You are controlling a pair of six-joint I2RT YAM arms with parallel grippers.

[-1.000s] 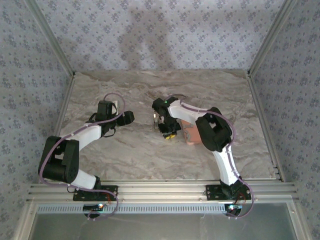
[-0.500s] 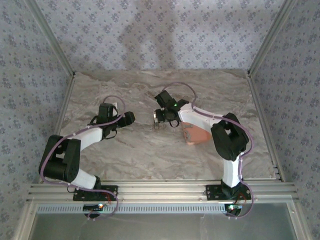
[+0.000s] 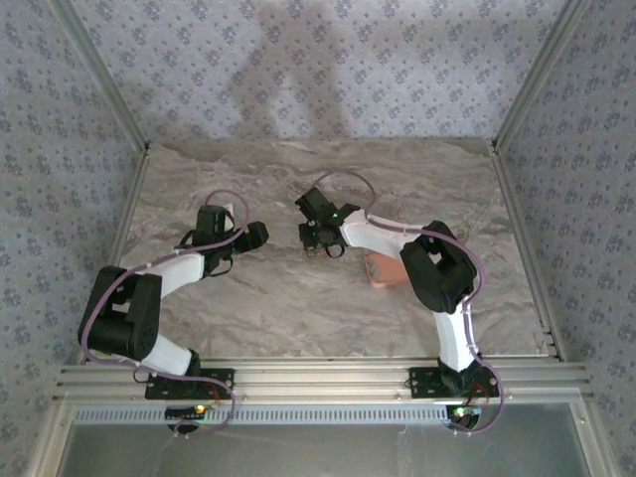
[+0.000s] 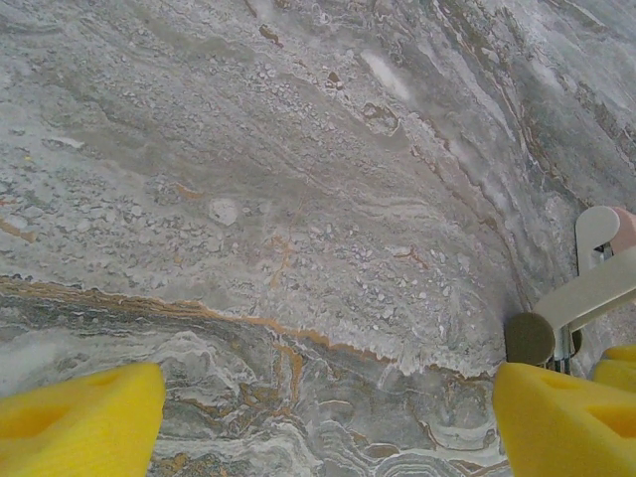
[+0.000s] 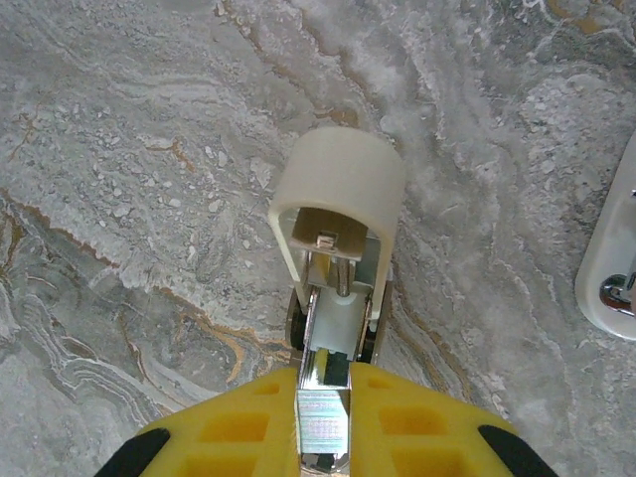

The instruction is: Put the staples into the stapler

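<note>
- Right gripper [image 5: 324, 378] pinches a strip of staples [image 5: 323, 412]; the stapler [image 5: 338, 184] sits just ahead of its fingertips.
- Left gripper [image 4: 323, 422] gapes wide above the table [image 4: 248, 199].

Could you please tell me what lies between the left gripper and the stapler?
Only bare table: in the top view, nothing sits between the open left gripper and the stapler.

Lab test booth — aluminium frame [image 3: 298, 379], patterned walls [image 3: 318, 70], marble-look tabletop [image 3: 283, 298], left arm [image 3: 171, 270], right arm [image 3: 437, 283].
</note>
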